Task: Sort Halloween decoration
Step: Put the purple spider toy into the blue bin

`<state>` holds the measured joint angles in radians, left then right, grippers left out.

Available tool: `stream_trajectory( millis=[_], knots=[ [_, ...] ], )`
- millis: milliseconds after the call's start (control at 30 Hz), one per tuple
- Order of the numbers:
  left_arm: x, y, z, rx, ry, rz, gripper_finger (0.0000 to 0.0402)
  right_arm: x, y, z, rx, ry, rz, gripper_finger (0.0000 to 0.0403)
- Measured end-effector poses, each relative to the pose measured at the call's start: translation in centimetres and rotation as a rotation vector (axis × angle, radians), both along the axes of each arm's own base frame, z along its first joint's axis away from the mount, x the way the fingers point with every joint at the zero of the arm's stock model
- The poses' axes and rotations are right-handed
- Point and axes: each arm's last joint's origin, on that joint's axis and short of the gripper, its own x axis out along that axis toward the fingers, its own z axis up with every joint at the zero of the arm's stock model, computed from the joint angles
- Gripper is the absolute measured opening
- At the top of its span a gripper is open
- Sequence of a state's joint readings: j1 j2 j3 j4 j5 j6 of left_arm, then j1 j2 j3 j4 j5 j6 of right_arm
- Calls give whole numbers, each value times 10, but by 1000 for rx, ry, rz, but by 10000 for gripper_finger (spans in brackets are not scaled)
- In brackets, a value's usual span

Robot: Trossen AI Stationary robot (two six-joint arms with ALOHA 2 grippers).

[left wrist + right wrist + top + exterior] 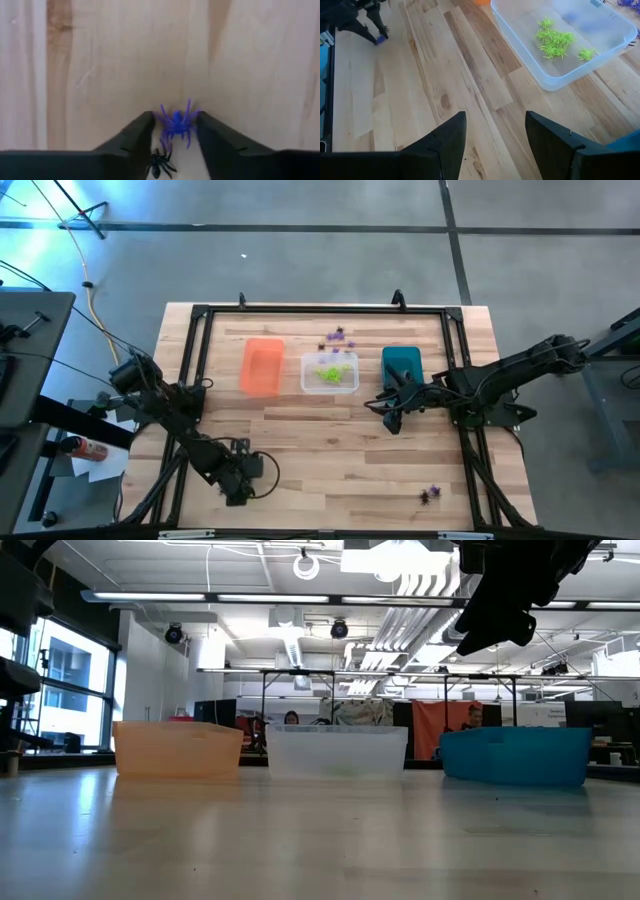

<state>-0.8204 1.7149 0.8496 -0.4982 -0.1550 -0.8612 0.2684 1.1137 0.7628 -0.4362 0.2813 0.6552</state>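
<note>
Operator: Where does the left tool (175, 116) stand?

Trainee: At the near left of the tabletop (330, 450), tips down on the wood. Its jaws are parted and straddle a purple spider (176, 122), whose legs brush both inner faces. Nothing is pinched yet, as far as I can judge.

Operator: Anything crowding it?

Trainee: A black spider (159, 165) lies just beside the purple one, deeper in the gap and partly under one finger. That is the risk: clamp as it stands and both colours could come up together.

Operator: So how would you do it well?

Trainee: Keep the tips flat on the wood and squeeze slowly across the purple body, not its legs, which look thin enough to slip or flick away. Lift a little and check that the black one has stayed down. If it clings, let go and come in from the far side.

Operator: And the right tool (495, 135)?

Trainee: Unclenched and carrying nothing, it hovers in front of the teal bin (403, 352), well apart from the left.

Operator: Where does purple go?

Trainee: The green spiders (328, 372) sit in the clear bin (305, 372), so I would guess the orange bin (262, 342) or the teal one. I cannot tell which.
</note>
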Motion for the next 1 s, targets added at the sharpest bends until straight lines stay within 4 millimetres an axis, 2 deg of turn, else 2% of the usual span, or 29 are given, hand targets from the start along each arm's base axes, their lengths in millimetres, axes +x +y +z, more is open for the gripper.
stream_trajectory(
  millis=[100, 167, 333, 500, 700, 833, 1000],
  knots=[
    [0, 4, 1, 12, 7, 11, 39, 0, 0, 0, 0, 0, 0, 199],
    [1, 5, 4, -10, 8, 22, 17, 0, 0, 0, 0, 0, 0, 199],
    [0, 13, 22, -47, -11, 37, 4, 0, 0, 0, 0, 0, 0, 199],
    [-2, 23, 52, -99, -100, 19, 1, 0, 0, 0, -4, 1, 4, 199],
    [-5, 40, 96, -192, -298, 8, 1, 1, 0, 1, 8, -20, 2, 199],
    [-3, 62, 134, -221, -550, 58, 1, 11, 4, 13, 63, -168, 22, 199],
    [6, 102, 175, -159, -860, 103, 0, 24, 6, 42, 67, -495, 25, 199]
  ],
)
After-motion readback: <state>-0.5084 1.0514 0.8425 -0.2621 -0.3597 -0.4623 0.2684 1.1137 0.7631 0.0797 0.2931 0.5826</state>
